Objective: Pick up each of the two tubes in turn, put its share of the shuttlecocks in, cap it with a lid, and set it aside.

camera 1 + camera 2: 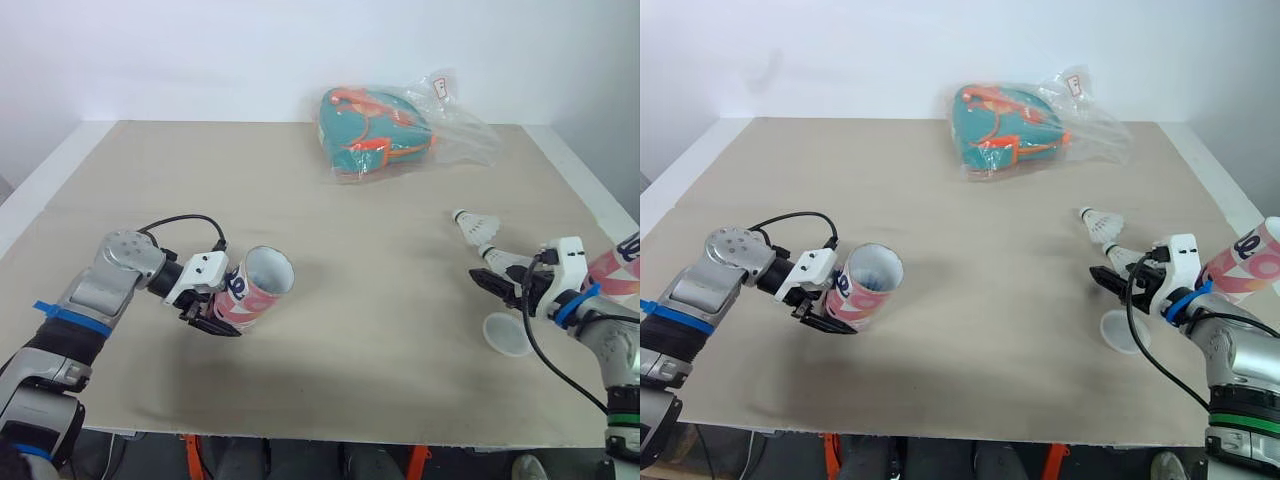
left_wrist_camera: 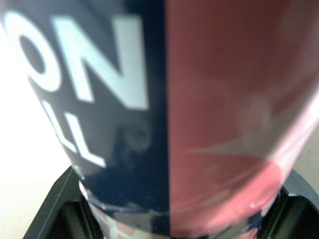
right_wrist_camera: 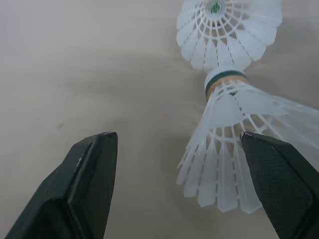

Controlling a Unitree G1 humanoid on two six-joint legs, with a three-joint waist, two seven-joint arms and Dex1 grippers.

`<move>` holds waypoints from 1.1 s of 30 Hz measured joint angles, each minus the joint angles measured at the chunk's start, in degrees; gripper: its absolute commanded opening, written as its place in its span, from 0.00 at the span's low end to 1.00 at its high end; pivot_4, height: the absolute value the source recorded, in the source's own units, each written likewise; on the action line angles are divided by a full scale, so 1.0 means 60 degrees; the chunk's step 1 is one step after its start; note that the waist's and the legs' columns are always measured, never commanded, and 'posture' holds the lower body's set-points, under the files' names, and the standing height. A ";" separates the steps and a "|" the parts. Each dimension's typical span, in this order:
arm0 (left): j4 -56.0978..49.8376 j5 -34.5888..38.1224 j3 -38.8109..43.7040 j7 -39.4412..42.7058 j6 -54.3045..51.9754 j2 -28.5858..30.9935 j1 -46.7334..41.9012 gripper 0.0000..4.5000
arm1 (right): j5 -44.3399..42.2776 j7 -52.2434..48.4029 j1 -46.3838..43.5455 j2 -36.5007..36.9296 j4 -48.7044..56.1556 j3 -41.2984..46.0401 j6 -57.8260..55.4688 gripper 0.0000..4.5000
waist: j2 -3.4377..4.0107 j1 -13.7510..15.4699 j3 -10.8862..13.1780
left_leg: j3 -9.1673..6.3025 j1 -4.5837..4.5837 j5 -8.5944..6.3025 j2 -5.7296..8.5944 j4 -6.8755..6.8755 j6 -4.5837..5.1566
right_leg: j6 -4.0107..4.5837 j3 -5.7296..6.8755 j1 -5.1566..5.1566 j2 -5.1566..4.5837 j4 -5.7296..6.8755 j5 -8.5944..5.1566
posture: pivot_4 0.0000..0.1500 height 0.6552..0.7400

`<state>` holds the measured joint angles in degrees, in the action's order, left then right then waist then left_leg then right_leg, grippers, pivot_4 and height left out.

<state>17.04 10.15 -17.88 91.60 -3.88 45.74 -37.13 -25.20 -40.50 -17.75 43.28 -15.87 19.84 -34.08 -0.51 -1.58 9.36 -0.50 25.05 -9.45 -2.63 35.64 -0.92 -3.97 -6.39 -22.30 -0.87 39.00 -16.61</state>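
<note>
Beige counter carried the work: the left tool pinched a tube, tilted open-mouthed toward the right tool, which was spread, shuttlecocks between its fingers, probably for loading.

On my left, my left end effector is clamping a tube, which is tilting with its mouth pointing away and to the right. A bagged pouch is lying at the far middle of the surface. On my right, two shuttlecocks are lying one behind the other, touching, the nearer one reaching between the spread fingers of my right end effector. A lid is sitting just in front of that end effector, and a second tube is sitting to the right of my right wrist.
</note>
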 measured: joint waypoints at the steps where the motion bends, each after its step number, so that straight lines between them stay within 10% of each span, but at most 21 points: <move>1: -0.0024 -0.0009 0.0007 0.0000 -0.0012 0.0000 0.0008 0.66 | 0.0141 0.0116 -0.0039 -0.0015 -0.0084 -0.0029 0.0132 0.88 | 0.0000 -0.0001 0.0000 | 0.0000 0.0000 0.0000 0.0000 0.0000 0.0000 | 0.0000 0.0000 0.0000 0.0000 0.0000 0.0000 | 1.00 0.99; 11: -0.0197 -0.0060 0.0163 0.0001 -0.0200 -0.0044 0.0144 0.66 | 0.0188 0.0437 0.0705 -0.0271 0.0518 0.0173 0.0484 0.01 | 0.0000 0.0007 0.0000 | -0.0003 0.0001 0.0000 0.0001 -0.0003 0.0000 | 0.0003 0.0001 0.0001 0.0000 0.0000 0.0000 | 1.00 0.99; 24: -0.0316 -0.0173 0.0186 0.0016 -0.0265 -0.0073 0.0155 0.66 | -0.0580 -0.0517 0.0986 0.0112 0.3376 0.0120 0.0022 0.01 | 0.0002 0.0003 0.0001 | -0.0003 0.0000 0.0000 -0.0002 0.0003 0.0000 | -0.0005 0.0000 0.0001 0.0000 0.0000 0.0002 | 1.00 0.99; 33: -0.0278 -0.0165 0.0130 0.0021 -0.0245 -0.0139 0.0079 0.66 | -0.1188 -0.3019 -0.1812 0.1034 0.6920 -0.3409 -0.0296 0.01 | -0.0010 0.0056 0.0005 | -0.0008 0.0006 0.0000 -0.0007 0.0003 0.0000 | 0.0033 0.0012 -0.0006 -0.0004 -0.0005 -0.0027 | 1.00 0.99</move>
<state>15.37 9.16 -17.10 91.73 -5.35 44.90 -36.66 -32.32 -58.61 -28.62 49.49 25.65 -0.62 -35.85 -0.57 -1.24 9.39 -0.55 25.08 -9.45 -2.67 35.65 -0.92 -3.78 -6.32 -22.33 -0.89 38.97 -16.77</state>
